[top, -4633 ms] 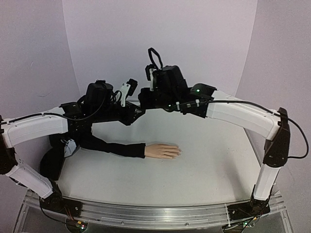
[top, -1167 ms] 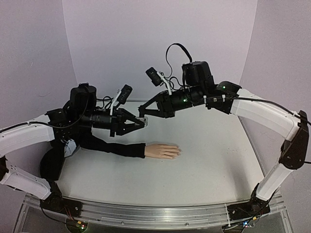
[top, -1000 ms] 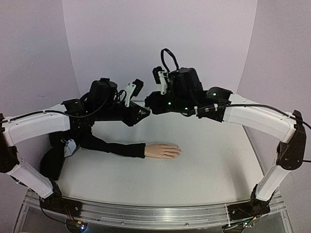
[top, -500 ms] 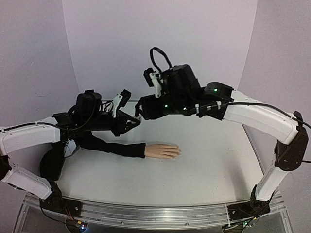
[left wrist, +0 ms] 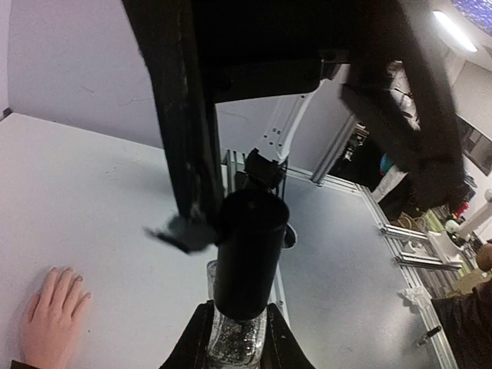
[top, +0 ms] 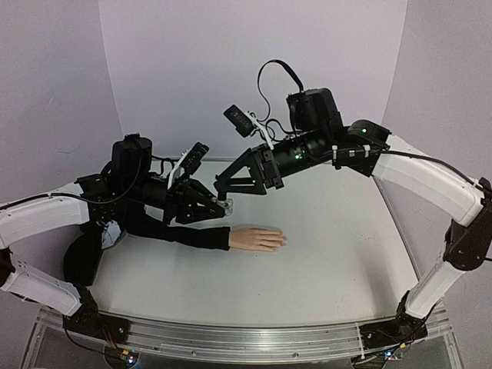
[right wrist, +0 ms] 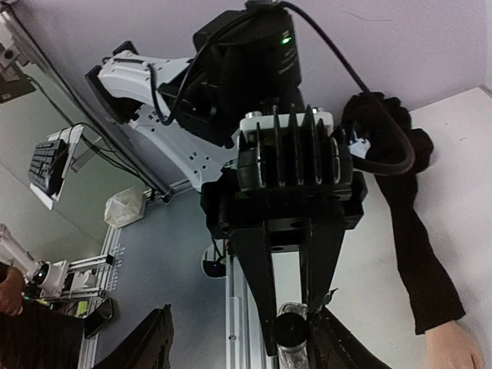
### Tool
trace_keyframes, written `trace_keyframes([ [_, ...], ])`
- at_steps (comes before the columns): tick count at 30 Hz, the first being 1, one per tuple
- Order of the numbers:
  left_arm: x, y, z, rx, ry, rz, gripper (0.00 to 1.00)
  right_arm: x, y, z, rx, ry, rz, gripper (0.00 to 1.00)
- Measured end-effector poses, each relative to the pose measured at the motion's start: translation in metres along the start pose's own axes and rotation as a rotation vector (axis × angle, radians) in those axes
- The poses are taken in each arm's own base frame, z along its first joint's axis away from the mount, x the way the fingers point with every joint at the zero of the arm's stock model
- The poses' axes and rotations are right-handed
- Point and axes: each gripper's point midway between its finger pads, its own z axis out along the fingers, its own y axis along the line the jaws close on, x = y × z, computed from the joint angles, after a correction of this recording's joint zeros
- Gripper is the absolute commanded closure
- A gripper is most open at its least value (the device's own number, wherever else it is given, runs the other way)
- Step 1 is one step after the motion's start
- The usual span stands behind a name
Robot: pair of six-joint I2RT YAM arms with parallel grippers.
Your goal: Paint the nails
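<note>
top external view gives us two arms, one mannequin hand (top: 257, 238), one black sleeve (top: 177, 229) and one small polish bottle (top: 225, 204). we count two grippers, and they meet above the white table (top: 338, 254), just beyond the sleeve's cuff.

the left gripper (top: 217, 207) is clenched on the bottle. the left wrist view shows its fingers (left wrist: 196, 342) pressed against both sides of the glittery glass base, with the one tall dark cap (left wrist: 247, 254) standing up out of them. the right gripper (top: 224, 187) is released, and its two fingers stand apart on either side of that cap.

the pale, flesh-coloured hand lies palm down, flat on the table, its fingers close together and pointing to the right arm's side. it is below the bottle and apart from both grippers. the nails (left wrist: 67, 271) sit at the fingertips. in the left wrist view we make out four fingers. each nail is a tiny, slightly duller patch, too small for us to tell whether any carries polish.
</note>
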Motion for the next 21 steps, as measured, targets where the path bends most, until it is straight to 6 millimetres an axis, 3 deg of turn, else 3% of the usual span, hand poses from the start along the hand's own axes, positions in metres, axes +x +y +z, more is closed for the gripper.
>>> trace_keyframes([
  [4, -0.001, -0.009, 0.000, 0.048, 0.003, 0.004, 1.00, 0.005, 0.001, 0.011, -0.079, 0.029, 0.021, 0.67],
  [8, -0.002, -0.014, -0.001, 0.077, 0.006, 0.002, 1.00, 0.010, -0.002, 0.019, -0.110, 0.050, 0.043, 0.98],
  [14, -0.001, -0.009, 0.000, 0.042, 0.010, -0.063, 1.00, 0.009, -0.009, 0.020, -0.086, 0.040, 0.011, 1.00],
  [16, -0.002, 0.004, 0.000, -0.037, 0.000, -0.077, 1.00, 0.007, -0.021, 0.019, -0.030, 0.022, 0.012, 1.00],
  [18, -0.003, 0.029, -0.002, -0.187, -0.015, -0.093, 1.00, 0.006, -0.047, 0.017, 0.118, -0.020, 0.035, 1.00],
  [21, -0.001, 0.079, -0.007, -0.462, -0.026, -0.114, 1.00, 0.000, -0.095, 0.012, 0.491, -0.107, 0.107, 1.00],
])
